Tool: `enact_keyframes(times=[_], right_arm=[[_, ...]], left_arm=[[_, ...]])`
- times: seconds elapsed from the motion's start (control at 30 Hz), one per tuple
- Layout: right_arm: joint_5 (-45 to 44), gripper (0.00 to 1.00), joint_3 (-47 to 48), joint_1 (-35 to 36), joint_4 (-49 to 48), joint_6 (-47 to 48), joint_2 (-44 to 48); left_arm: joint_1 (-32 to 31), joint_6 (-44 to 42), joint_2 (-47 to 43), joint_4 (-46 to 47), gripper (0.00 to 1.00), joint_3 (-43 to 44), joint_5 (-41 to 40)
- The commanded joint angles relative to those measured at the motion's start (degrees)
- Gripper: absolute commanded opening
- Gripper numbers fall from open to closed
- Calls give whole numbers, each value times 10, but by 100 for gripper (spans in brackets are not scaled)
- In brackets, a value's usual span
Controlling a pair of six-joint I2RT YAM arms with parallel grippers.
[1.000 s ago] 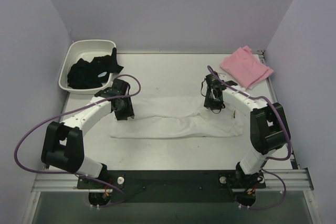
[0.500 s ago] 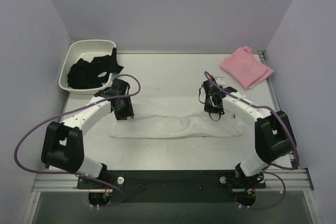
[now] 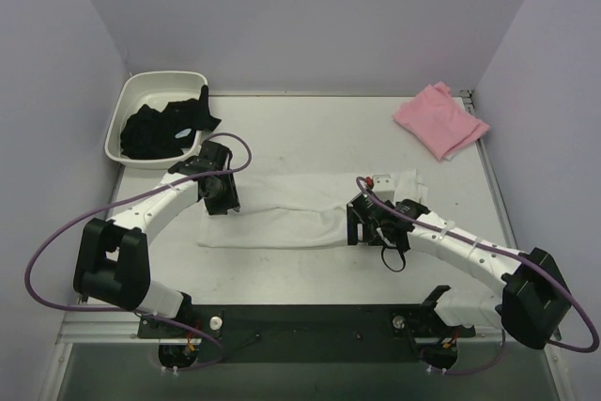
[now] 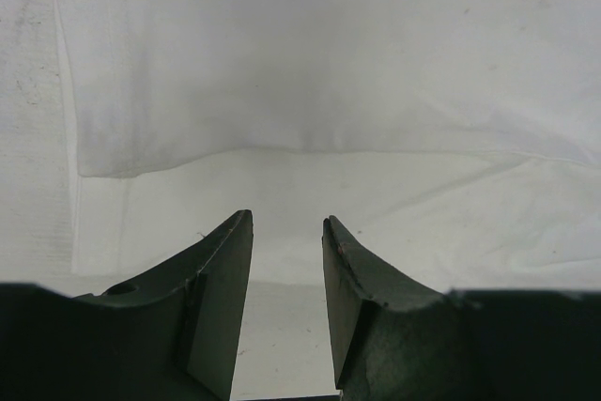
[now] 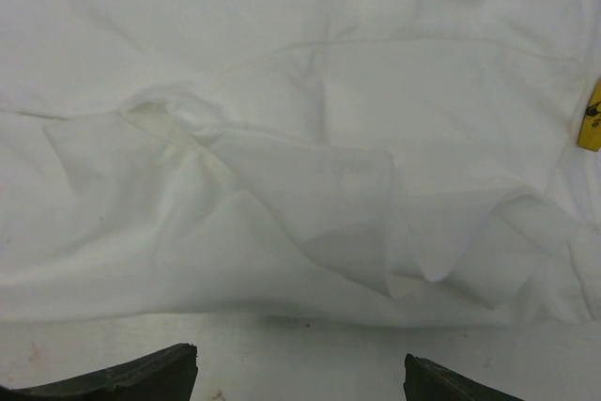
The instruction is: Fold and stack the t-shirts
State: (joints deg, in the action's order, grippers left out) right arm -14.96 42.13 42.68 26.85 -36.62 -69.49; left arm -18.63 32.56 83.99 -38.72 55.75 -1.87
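A white t-shirt (image 3: 282, 206) lies stretched left to right across the middle of the table, rumpled at its right end. In the right wrist view its folds (image 5: 282, 91) fill the frame, and a yellow neck tag (image 5: 592, 115) shows at the right edge. My right gripper (image 3: 364, 223) (image 5: 299, 354) hovers open at the shirt's near edge, holding nothing. My left gripper (image 3: 223, 204) (image 4: 286, 218) is at the shirt's left end (image 4: 329, 63), jaws apart with white cloth between their tips. A folded pink t-shirt (image 3: 439, 119) rests at the far right corner.
A white tub (image 3: 120, 124) with dark clothes (image 3: 164, 129) inside stands at the far left. Purple walls close in the table on three sides. Purple cables loop off both arms. A metal rail (image 3: 310, 326) runs along the near edge.
My right arm has swung nearer, from the shirt's far right part to its near edge, and its jaws have opened wide. The left arm has not moved.
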Motion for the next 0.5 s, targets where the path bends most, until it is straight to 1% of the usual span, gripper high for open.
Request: enact_keyframes(times=[0.0, 0.1, 0.2, 0.23, 0.37, 0.4, 0.47], right_arm=[[-63, 93, 5, 10, 43, -29, 4], [-85, 95, 44, 7, 44, -21, -11], [-101, 95, 97, -7, 44, -4, -49], [-108, 95, 119, -23, 40, 0, -58], [-57, 94, 170, -88, 14, 39, -114], [-46, 92, 177, -101, 5, 44, -141], [-31, 91, 197, -127, 1, 53, -165]], left_arm=[[2, 0, -21, 20, 46, 6, 4], [2, -1, -24, 17, 46, 5, 1], [2, -4, -26, 13, 46, 7, 0], [2, -4, -27, 12, 46, 8, -1], [2, -6, -24, 8, 46, 9, -1], [2, -6, -25, 8, 46, 9, -1], [1, -6, -27, 8, 46, 9, -2]])
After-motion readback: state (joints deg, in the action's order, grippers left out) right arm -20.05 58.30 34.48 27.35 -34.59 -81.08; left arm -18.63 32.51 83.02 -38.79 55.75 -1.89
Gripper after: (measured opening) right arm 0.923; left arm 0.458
